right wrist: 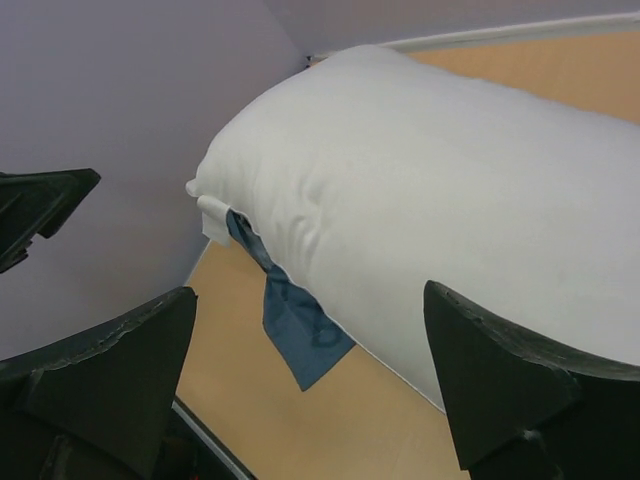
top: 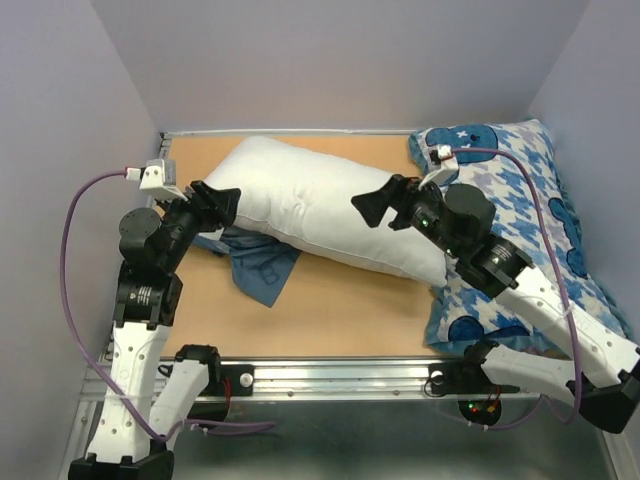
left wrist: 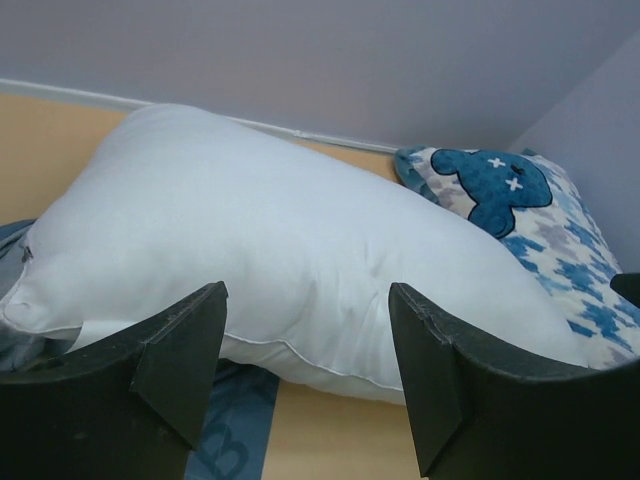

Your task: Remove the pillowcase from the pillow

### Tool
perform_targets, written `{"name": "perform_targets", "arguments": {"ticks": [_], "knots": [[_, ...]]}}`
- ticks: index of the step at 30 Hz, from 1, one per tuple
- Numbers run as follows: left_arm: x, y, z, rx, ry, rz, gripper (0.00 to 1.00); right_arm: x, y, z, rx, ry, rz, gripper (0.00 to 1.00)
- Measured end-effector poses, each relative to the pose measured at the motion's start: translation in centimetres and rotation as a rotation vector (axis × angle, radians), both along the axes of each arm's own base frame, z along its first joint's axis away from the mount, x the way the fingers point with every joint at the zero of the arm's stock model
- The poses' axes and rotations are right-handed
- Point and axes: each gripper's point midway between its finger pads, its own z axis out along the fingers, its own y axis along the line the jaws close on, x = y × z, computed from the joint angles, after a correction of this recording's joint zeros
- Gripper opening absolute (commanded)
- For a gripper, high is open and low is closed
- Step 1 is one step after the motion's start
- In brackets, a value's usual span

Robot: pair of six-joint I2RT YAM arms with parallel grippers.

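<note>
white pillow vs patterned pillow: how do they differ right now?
The white pillow is plain; the patterned pillow is blue-and-white houndstooth with cartoon figures. The white pillow lies diagonally across the middle; the patterned pillow runs along the right side. The white pillow's left end rests on the pillowcase; the patterned pillow touches the white one's right end. Both are plump and lying flat.

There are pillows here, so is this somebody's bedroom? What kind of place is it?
Probably not a bedroom; it looks like a robot test booth. Plain walls box in a wooden table, and two robot arms are bolted to a metal rail at its edge.
</note>
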Motion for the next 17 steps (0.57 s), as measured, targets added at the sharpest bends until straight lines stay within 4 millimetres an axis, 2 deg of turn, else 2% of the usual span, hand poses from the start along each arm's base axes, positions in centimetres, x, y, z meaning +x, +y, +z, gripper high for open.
{"name": "perform_targets", "arguments": {"ticks": [4, 7, 11, 17], "knots": [[-0.9, 0.2, 0.2, 0.023, -0.027, 0.001, 0.77, -1.2, -3.4, -1.8, -0.031, 0.006, -0.096, 1.0], [-1.7, 0.4, -0.4, 0.04, -0.029, 0.002, 0.77, -1.7, -5.3, -3.2, -0.067, 0.019, -0.156, 1.0], [-2.3, 0.5, -0.8, 0.049, -0.034, 0.005, 0.77, -1.8, -6.4, -3.6, -0.092, 0.023, -0.192, 1.0], [-2.8, 0.6, -0.5, 0.047, -0.054, 0.008, 0.77, -1.5, -6.2, -5.0, -0.133, 0.055, -0.195, 1.0]]}}
